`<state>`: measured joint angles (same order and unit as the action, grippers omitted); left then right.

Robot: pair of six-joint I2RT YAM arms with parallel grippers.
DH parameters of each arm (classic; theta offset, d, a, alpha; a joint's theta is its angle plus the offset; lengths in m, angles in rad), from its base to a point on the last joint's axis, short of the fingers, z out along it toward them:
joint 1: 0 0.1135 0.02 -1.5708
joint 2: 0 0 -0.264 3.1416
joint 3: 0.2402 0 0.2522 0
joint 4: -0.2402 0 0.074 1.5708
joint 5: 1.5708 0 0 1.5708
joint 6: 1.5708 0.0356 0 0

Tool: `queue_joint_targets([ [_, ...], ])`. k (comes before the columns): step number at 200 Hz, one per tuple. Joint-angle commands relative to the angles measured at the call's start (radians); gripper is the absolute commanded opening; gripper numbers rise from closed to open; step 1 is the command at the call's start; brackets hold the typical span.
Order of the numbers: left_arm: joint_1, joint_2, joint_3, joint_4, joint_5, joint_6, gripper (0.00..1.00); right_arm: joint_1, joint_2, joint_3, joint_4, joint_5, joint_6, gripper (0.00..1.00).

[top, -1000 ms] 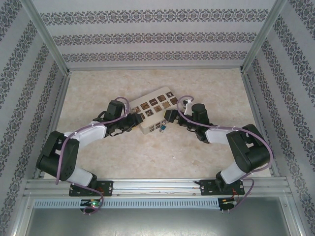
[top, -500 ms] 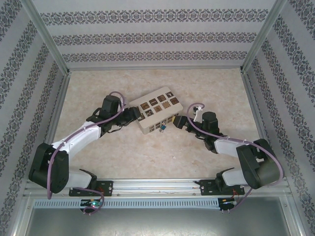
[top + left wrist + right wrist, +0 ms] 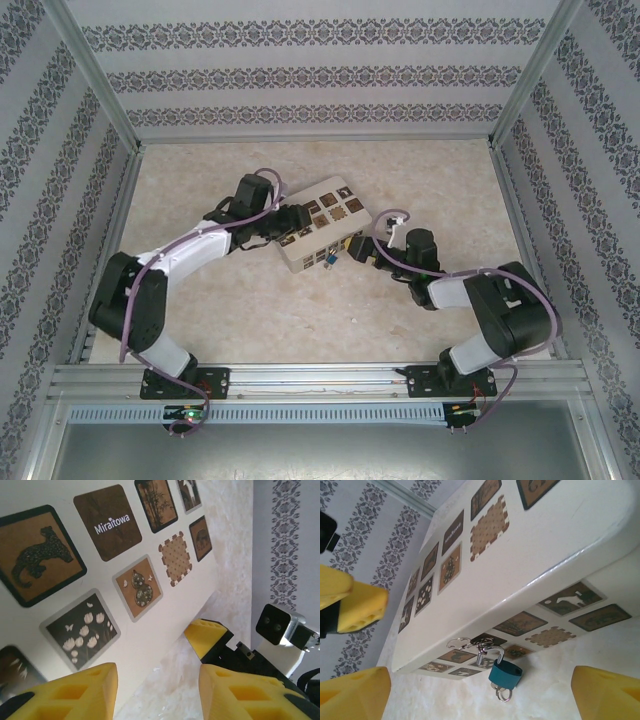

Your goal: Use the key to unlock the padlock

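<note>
- The box point(image 3: 325, 213), cream with dark picture squares on its lid, is lying at an angle in the middle of the table point(image 3: 430, 180), between the two arms.
- The padlock point(image 3: 505, 674), small and blue-green with a thin silver shackle, is hanging from a metal clasp point(image 3: 477, 644) on the box's front side, the long side facing the arm bases.
- Small silver rings point(image 3: 503, 695) are dangling from the padlock's lower end, close to the table; whether they are touching it cannot be told.
- The right claw point(image 3: 477, 700) is reaching in low from the right and pointing at the box's front side. Its yellow fingers point(image 3: 605, 695) are standing wide apart and gripping nothing. The padlock is sitting ahead of them, roughly in line with the gap and apart from both.
- The left claw point(image 3: 157, 692) is hovering at the left end of the box, over the lid. Its yellow fingers point(image 3: 75, 690) are standing partly apart with nothing clamped between them. In the wrist view the lid's long edge is running through the gap, and whether a finger is touching the lid cannot be told.
- In the left wrist view, one yellow finger of the right claw is showing just past the box's edge.
- In the right wrist view, a yellow finger of the left claw is showing beyond the box's far end.
- Patterned walls point(image 3: 300, 75) are enclosing the table on three sides.
</note>
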<state>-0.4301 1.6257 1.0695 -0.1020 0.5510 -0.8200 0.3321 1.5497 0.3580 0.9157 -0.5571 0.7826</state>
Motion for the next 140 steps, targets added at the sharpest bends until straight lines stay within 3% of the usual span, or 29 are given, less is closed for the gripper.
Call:
queue_joint_targets([
  [1, -0.009, 0.052, 0.036, -0.066, 0.030, 0.054, 0.46, 0.017, 0.053, 0.020, 0.134, -0.033, 0.037, 0.89],
  [140, -0.023, 0.109, -0.002, -0.073, 0.030, 0.066, 0.45, 0.065, 0.283, 0.110, 0.273, -0.077, 0.103, 0.77],
])
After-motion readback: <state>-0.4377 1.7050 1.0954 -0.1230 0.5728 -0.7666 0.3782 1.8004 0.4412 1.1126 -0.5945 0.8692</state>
